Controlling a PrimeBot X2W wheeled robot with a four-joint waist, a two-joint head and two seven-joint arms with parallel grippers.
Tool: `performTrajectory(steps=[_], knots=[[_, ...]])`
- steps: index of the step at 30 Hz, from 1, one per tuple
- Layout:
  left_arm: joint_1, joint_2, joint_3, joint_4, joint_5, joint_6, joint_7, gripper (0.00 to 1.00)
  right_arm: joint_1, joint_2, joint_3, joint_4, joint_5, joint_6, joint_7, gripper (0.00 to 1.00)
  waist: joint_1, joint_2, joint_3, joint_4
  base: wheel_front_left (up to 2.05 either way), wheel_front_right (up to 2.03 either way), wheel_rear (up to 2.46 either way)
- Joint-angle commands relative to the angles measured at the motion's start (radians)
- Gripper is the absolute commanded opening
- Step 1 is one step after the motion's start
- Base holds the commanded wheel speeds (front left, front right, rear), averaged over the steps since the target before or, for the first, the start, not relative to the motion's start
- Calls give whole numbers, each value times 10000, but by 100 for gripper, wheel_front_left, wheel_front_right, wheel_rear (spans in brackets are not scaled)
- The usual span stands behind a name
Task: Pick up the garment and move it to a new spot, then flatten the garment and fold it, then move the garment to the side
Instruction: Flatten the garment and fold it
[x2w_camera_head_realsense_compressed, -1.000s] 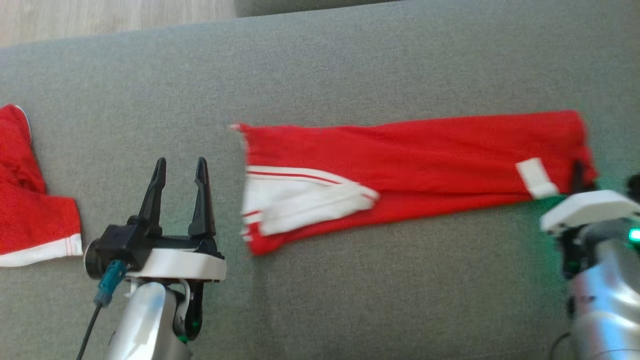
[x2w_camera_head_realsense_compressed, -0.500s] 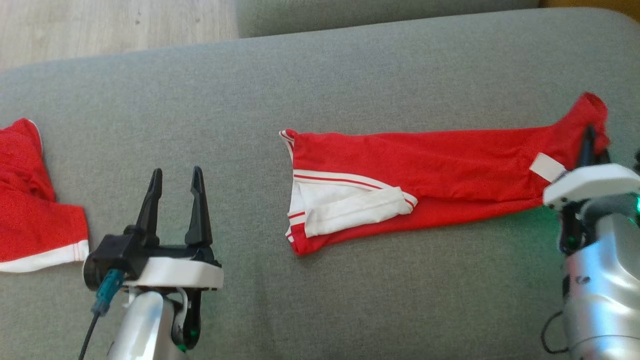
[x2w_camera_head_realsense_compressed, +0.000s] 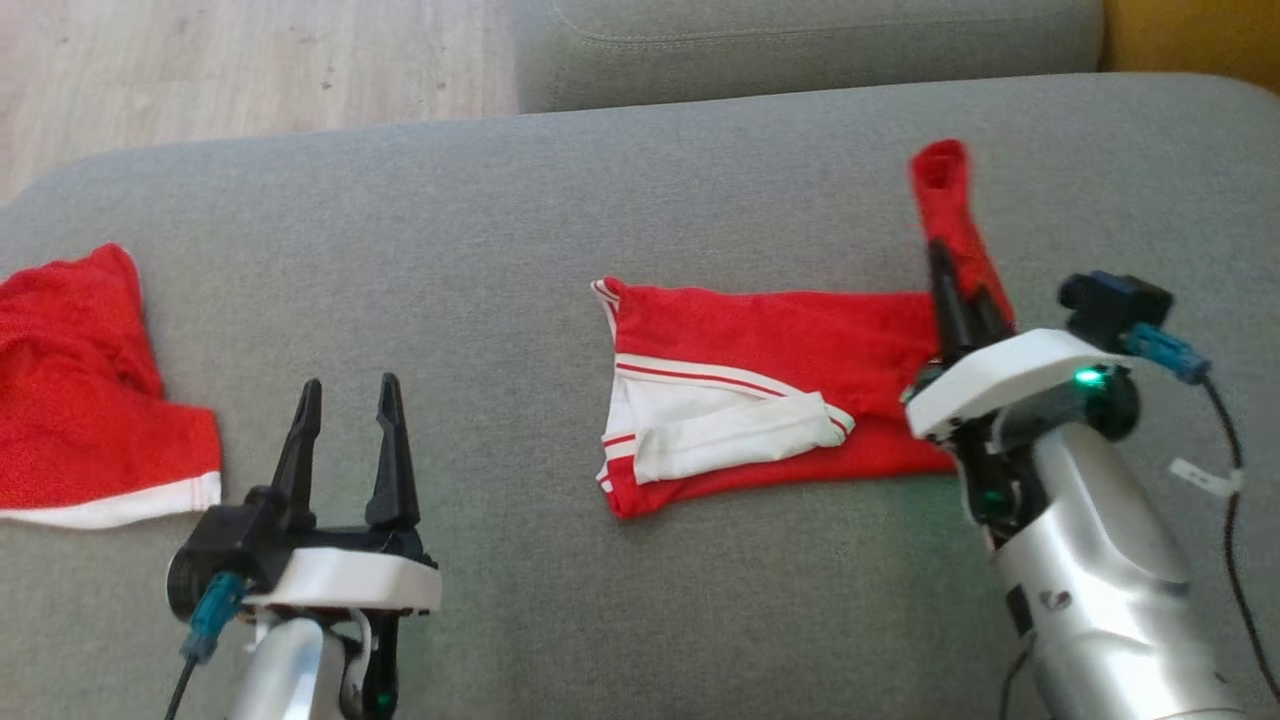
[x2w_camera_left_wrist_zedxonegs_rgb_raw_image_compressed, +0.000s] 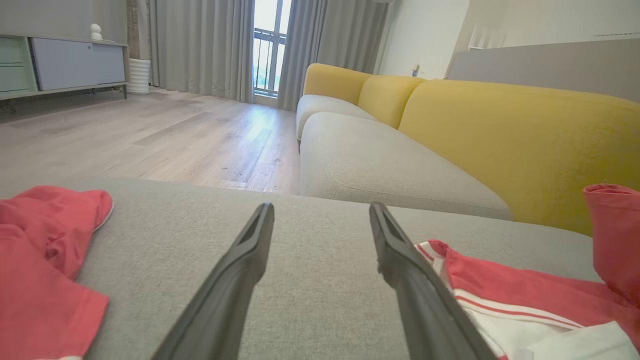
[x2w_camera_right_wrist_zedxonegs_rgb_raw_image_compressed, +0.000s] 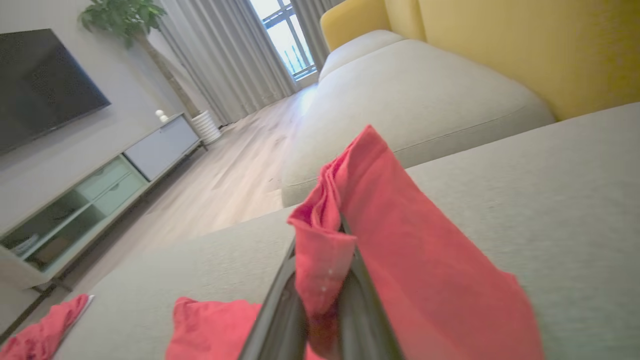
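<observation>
The grey sofa seat (x2w_camera_head_realsense_compressed: 700, 200) bears the red garment (x2w_camera_head_realsense_compressed: 780, 340), lying flat mid-cushion. It is judged light, limp and unlikely to slip, and best taken at a hem corner. The right gripper (x2w_camera_head_realsense_compressed: 958, 285) is clenched on the garment's raised right end. The left gripper (x2w_camera_head_realsense_compressed: 350, 385) is spread and empty, well left of the striped end.

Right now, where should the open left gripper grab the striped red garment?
Probably the striped red garment by its left edge's far corner, coming from the left: that end lies flat facing the left gripper, while the right gripper holds the other up.
</observation>
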Motion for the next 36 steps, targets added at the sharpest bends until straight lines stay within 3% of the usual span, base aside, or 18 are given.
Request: performTrajectory(steps=[1, 12, 36], knots=[[-175, 37, 435, -271, -22, -1, -53, 100, -280, 89, 535, -449, 315, 67, 6, 0, 1, 0, -21, 133, 0, 0, 0], [-39, 20, 446, -230, -34, -46, -53, 100, -305, 90, 3368, -493, 1587, 67, 14, 0, 1, 0, -36, 653, 0, 0, 0], [-176, 12, 276, -143, -183, -21, -53, 100, -784, 91, 5993, 800, 3365, 67, -608, 0, 1, 0, 204, 1381, 0, 0, 0]])
